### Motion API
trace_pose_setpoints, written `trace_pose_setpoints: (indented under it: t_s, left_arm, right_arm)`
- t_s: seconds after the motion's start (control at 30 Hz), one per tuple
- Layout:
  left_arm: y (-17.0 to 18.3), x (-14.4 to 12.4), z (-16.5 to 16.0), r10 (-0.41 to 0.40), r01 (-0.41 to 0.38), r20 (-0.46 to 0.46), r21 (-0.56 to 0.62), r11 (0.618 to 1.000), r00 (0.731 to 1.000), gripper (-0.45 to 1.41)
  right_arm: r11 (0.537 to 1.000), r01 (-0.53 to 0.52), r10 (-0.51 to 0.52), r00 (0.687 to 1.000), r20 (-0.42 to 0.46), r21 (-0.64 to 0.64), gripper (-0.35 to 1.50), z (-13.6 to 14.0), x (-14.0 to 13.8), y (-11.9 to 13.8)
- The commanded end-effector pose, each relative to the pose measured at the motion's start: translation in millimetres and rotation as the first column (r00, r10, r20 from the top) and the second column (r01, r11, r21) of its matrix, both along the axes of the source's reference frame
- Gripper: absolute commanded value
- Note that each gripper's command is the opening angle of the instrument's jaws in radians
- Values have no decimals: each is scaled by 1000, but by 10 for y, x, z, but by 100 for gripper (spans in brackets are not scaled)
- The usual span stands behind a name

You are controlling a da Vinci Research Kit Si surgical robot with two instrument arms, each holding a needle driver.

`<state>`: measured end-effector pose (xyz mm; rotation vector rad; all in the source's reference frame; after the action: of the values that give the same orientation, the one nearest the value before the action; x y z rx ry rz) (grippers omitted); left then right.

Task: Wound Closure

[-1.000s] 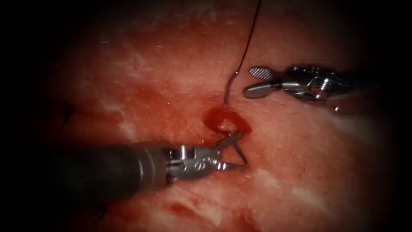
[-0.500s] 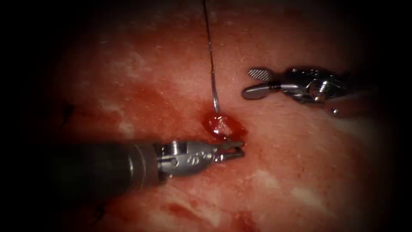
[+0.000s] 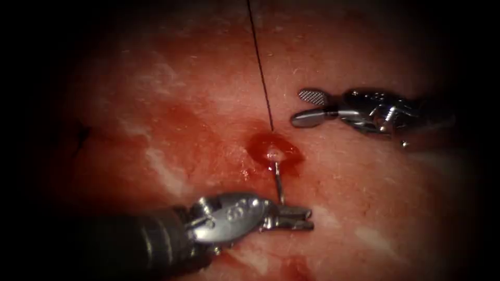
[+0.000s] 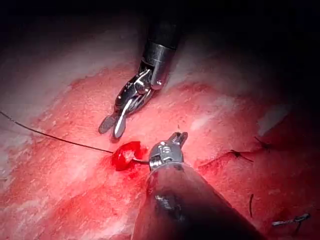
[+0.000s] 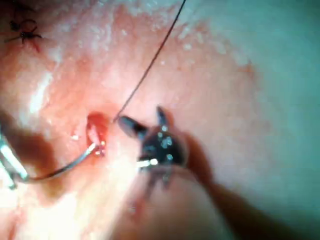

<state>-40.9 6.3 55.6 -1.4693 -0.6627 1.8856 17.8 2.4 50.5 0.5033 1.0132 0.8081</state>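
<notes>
Clamped on the needle [image 3: 279,186] near its tip, our left tool [image 3: 297,217] has drawn most of the curve out below the cut [image 3: 273,148]; thread [image 3: 260,62] now trails in above. Bare tissue [image 3: 364,208] lies ahead of us. Our right tool [image 3: 304,106] hovers empty, jaws parted.

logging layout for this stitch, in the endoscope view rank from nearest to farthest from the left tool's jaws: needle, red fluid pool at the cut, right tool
1. Curved steel needle: held in the left tool jaws, its far end in the tissue at the cut.
2. Glossy red fluid pool: just above, around the cut.
3. Right tool: farthest, upper right of the cut, jaws open, holding nothing.
</notes>
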Motion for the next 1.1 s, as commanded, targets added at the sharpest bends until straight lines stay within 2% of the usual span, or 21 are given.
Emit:
trace_pose_setpoints:
  t_s: [0.03, 0.23, 0.43, 0.5, 0.6, 0.7, 0.77, 0.93, 0.97, 1.1]
  left_arm:
    - [-4, -4, 2, 7, -7, 6, 9, 1000, 1000, -45]
    - [-3, 3, -21, 25, -25, 33, 12, 1000, 999, -45]
    - [-8, -4, -49, 45, -41, 23, -157, 987, 999, -45]
    - [-7, -6, -58, 58, -58, -6, -260, 964, 998, -45]
    - [-4, -7, -68, 43, -80, -100, -406, 910, 994, -45]
    - [3, -4, -77, 17, -94, -156, -498, 862, 988, -45]
    - [19, 6, -82, -27, -123, -240, -589, 799, 970, -45]
    - [47, 17, -80, -76, -131, -288, -633, 763, 955, -45]
    - [58, 21, -76, -92, -125, -288, -652, 748, 953, -45]
    - [64, 23, -63, -103, -118, -286, -661, 741, 953, -45]
  right_arm:
    - [1000, 3, -3, 1000, -3, 7, 103, 3, 5, -10]
    - [1000, 8, -7, 1000, -15, 28, 103, 2, 5, -19]
    - [1000, 9, -9, 1000, -16, 25, 106, 7, 4, -28]
    - [1000, 10, -10, 1000, -16, 23, 104, 9, 3, -30]
    - [999, 8, -8, 1000, -22, 32, 104, 9, 1, -34]
    - [999, -10, 13, 999, -46, 48, 109, 5, -2, -39]
    - [998, -10, 13, 998, -55, 60, 106, -2, -10, -45]
    - [998, -14, 19, 997, -72, 69, 98, -15, -33, -44]
    - [996, -26, 34, 995, -92, 88, 98, -20, -37, -43]
    - [988, -27, 55, 983, -175, 155, 93, -35, -44, -38]
